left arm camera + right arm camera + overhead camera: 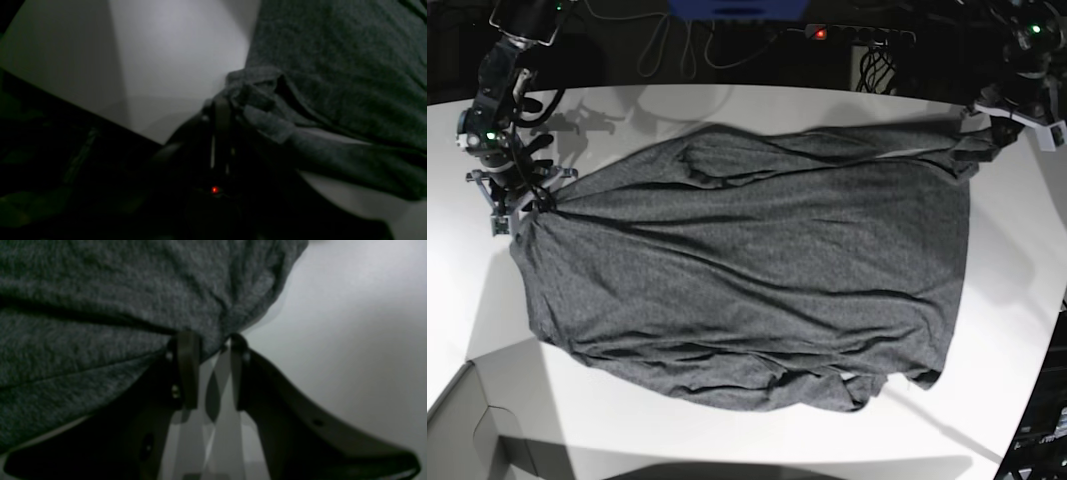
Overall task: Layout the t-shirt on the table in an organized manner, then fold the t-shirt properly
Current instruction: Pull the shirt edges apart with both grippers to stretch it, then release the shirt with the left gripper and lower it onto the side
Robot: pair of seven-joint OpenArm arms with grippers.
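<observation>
The dark grey t-shirt [747, 270] lies spread wide and wrinkled across the white table [1012, 290], with folds bunched along its near edge. My right gripper [527, 205] is at the shirt's left end. In the right wrist view the gripper [213, 343] is part open at the t-shirt's [100, 290] edge, low over the table [350, 323]. My left gripper [975, 150] is at the shirt's far right corner. In the left wrist view the gripper [222, 103] is shut on a gathered fold of the t-shirt [333, 66] above the table [166, 50].
A grey box corner [477, 430] sits at the front left of the table. Cables and a power strip [857, 35] lie beyond the far edge. The table's curved edge runs down the right side [1052, 330].
</observation>
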